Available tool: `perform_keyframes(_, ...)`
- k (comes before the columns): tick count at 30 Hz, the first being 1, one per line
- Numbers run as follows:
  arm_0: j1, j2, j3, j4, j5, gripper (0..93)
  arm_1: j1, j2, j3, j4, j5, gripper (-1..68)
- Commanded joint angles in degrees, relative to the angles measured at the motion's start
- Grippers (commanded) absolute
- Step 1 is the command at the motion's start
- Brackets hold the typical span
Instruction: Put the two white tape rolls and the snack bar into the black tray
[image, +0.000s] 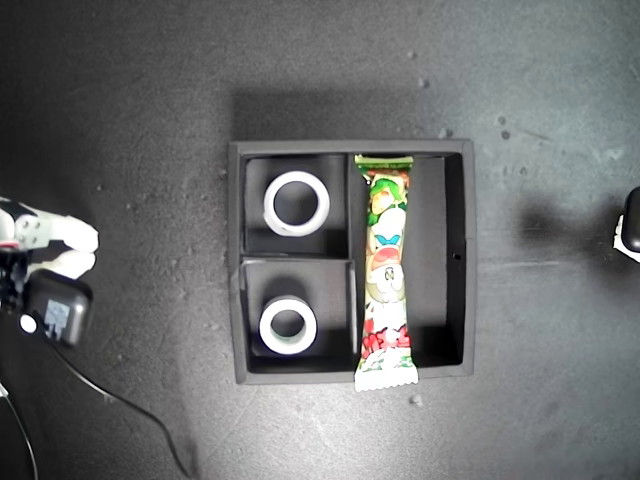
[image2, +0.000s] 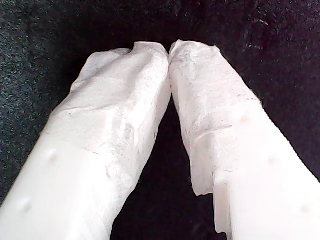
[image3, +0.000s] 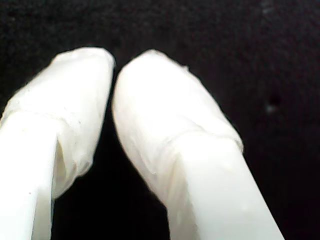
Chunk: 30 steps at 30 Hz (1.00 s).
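Well, first end effector (image2: 169, 52) closed, second end effector (image3: 114, 65) closed

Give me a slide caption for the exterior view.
Black tray holding two white tape rolls in its small squares, the snack bar in the long compartment.

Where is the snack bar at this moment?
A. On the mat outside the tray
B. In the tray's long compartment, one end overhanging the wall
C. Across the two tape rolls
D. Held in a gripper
B: the snack bar lies lengthwise in the long compartment of the black tray, its crimped end nearest the exterior view's bottom poking over the wall.
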Motion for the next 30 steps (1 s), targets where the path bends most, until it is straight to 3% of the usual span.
perform_keyframes(1,-0.3,2.9,3.4,2.0,-2.5,0.0,-0.6,-0.4,1.2,1.7,-4.5,0.0)
perform_keyframes(6,-1.6,2.9,3.4,4.0,-3.3,0.2,-0.6,-0.4,1.2,1.7,-4.5,0.0)
perform_keyframes(12,-1.6,2.9,3.4,4.0,10.0,0.2,-0.6,-0.4,1.2,1.7,-4.5,0.0)
perform_keyframes(30,-1.6,2.9,3.4,4.0,9.9,0.2,-0.6,-0.4,1.2,1.7,-4.5,0.0)
